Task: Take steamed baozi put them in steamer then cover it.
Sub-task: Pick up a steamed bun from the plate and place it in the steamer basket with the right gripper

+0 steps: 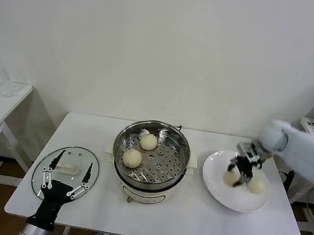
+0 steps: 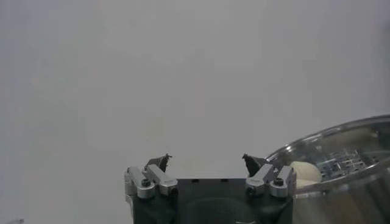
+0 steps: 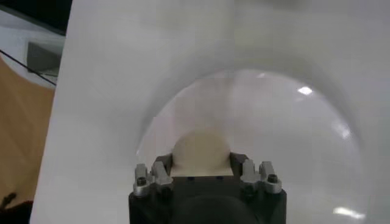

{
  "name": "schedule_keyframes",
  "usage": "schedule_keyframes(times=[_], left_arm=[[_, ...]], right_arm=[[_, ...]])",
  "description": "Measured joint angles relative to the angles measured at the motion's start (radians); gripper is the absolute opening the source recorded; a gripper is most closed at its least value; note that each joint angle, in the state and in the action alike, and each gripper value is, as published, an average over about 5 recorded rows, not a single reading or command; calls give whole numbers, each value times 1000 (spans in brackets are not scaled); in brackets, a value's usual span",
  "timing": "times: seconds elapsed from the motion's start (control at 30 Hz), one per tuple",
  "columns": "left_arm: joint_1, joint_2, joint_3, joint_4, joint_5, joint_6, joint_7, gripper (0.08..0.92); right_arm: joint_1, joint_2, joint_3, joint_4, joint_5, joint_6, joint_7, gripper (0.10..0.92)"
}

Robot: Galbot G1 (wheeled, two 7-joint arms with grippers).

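Cream-white baozi (image 3: 201, 152) sits clamped between the right hand's (image 3: 201, 172) fingers over the plate (image 1: 217, 186).

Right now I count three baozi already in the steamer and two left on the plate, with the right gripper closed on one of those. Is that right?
Not quite. The head view shows two baozi in the steamer, one toward the back and one nearer the front. The rest holds: two remain on the plate, and the right gripper is closed on one; the other lies beside it.
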Motion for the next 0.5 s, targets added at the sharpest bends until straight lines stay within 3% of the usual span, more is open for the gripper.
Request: schedule_keyframes(times=[0.5], left_arm=[[-1, 4, 7, -5, 0, -3, -1, 823]], right_arm=[[234, 248, -37, 196, -42, 253, 5, 648]])
